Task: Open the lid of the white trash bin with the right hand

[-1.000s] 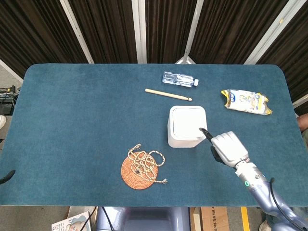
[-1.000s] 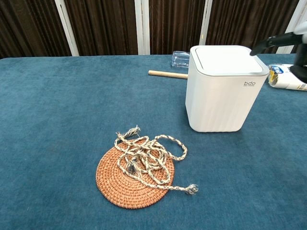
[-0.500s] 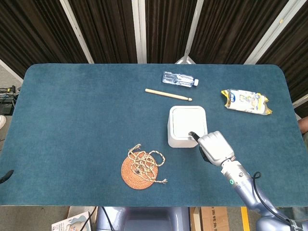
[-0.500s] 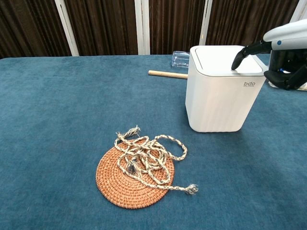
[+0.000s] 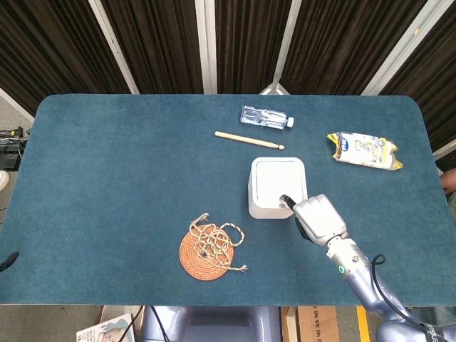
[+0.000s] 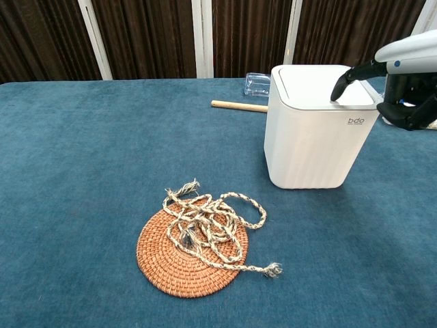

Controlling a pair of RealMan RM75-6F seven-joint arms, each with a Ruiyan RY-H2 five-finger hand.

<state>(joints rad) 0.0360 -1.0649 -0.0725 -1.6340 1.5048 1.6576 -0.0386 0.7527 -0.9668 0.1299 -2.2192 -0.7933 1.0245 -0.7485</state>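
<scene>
The white trash bin (image 5: 265,201) stands right of the table's middle with its lid (image 5: 274,178) flat and closed. In the chest view the bin (image 6: 311,143) is at the upper right. My right hand (image 5: 320,219) is at the bin's near right corner, one black-tipped finger stretched out and the others curled in. That fingertip (image 5: 284,199) touches the lid near its front edge; the chest view shows the same fingertip (image 6: 338,89) pointing down onto the lid beside my right hand (image 6: 410,82). Of my left hand only a dark tip (image 5: 7,261) shows at the table's left edge.
A round woven coaster with a tangle of rope (image 5: 210,246) lies front-left of the bin. Behind the bin lie a wooden stick (image 5: 249,140) and a clear plastic bottle (image 5: 265,117). A snack packet (image 5: 363,150) lies at the back right.
My right hand moved left and in over the bin, and its outstretched finger came down onto the lid's front edge. In the last half second it barely moved. The lid stays closed.
</scene>
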